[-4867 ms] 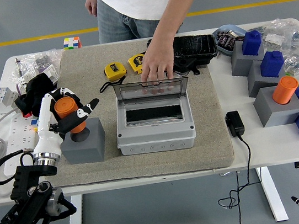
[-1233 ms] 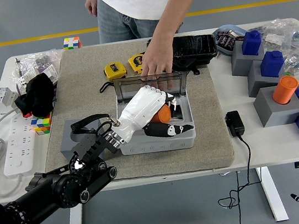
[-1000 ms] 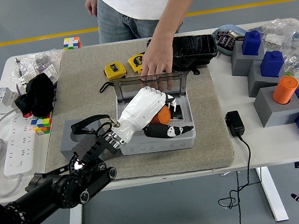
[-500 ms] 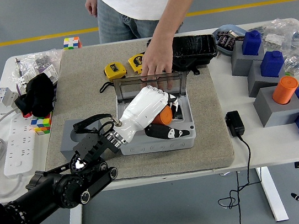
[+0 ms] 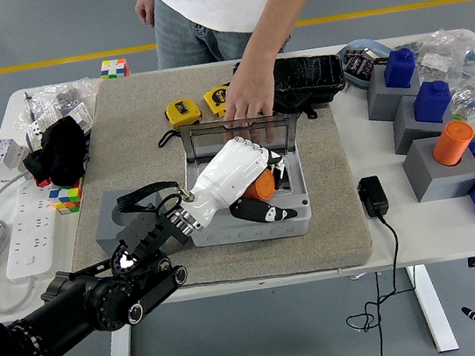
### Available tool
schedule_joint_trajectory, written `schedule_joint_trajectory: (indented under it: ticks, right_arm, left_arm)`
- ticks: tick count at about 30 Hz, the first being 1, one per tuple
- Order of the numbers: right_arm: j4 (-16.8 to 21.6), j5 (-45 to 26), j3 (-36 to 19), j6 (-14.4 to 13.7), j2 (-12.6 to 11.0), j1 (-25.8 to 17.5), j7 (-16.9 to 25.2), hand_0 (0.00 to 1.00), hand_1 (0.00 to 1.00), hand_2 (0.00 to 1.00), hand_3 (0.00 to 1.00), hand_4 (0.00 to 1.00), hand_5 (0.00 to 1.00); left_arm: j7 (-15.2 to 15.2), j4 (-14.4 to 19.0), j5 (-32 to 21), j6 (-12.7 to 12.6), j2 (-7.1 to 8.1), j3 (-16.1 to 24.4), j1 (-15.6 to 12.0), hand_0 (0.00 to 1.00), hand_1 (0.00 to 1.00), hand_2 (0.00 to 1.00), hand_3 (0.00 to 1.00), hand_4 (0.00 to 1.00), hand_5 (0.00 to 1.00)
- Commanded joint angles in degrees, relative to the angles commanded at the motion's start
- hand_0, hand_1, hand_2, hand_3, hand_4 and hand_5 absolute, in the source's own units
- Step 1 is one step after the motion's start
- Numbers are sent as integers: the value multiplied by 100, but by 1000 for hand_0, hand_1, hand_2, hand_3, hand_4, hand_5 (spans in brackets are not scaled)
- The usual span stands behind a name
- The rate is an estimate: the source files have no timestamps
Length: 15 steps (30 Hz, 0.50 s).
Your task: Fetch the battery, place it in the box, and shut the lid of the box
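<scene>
over the open grey box [image 5: 248, 222] the left hand [image 5: 230, 177] is hanging with its white back up, fingers curled round the orange battery [image 5: 261, 184], which is sitting right inside the box's opening, low between the walls. the dark fingertips [image 5: 264, 212] are lying along the front wall, thumb side toward the near edge. can't tell if the battery is touching the box floor or being held just off it.

room around those fingers is tight. just beyond them the clear lid [image 5: 236, 134] is standing upright, and a person's hand [image 5: 248, 106] is resting on its top edge from the far side, so it's boxed in at the back. to the right of the fingers the box's right wall is close, then there's bare mat [image 5: 127, 149], then a black adapter [image 5: 373, 196] with its cord running off the table's near edge. to the left of the fingers, behind the wrist, the empty grey holder block [image 5: 119, 214] is sitting on the mat, with the black forearm [image 5: 103, 294] crossing over the near table edge beside it.

farther past the lid, two yellow tape measures [image 5: 182, 111] and a black case [image 5: 308, 79] are lying well apart from the fingers.

the right hand is just showing at the bottom right corner of the head view.
</scene>
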<state>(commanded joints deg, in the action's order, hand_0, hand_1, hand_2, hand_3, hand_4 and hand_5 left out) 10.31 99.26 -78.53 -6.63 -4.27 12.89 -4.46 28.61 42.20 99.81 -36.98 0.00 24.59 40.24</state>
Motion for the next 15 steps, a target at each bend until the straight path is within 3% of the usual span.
schedule_joint_trajectory:
  ticks: [3,4,9,10,15]
  right_arm:
    - [0,-14,14,7,-2,2,-3,889,855,793,818,998,998]
    - [0,-20,19,6,-4,3,-2,890,855,793,817,998,998]
    - [0,-13,11,6,-11,5,-2,890,855,793,817,998,998]
    - [0,-16,16,7,-13,6,-2,890,853,793,817,998,998]
    - [0,-43,48,8,-16,27,-1,890,853,793,817,998,998]
  left_arm:
    - [26,-26,-26,0,0,-9,11,34,2,16,19,998,197]
    - [36,-36,-34,0,0,-6,11,36,2,20,18,998,284]
    - [116,-74,-101,0,0,-18,-1,36,2,20,18,998,284]
    - [140,-78,-118,0,0,-14,-3,56,2,37,30,998,499]
    - [218,-94,-138,0,0,32,8,56,2,37,30,998,499]
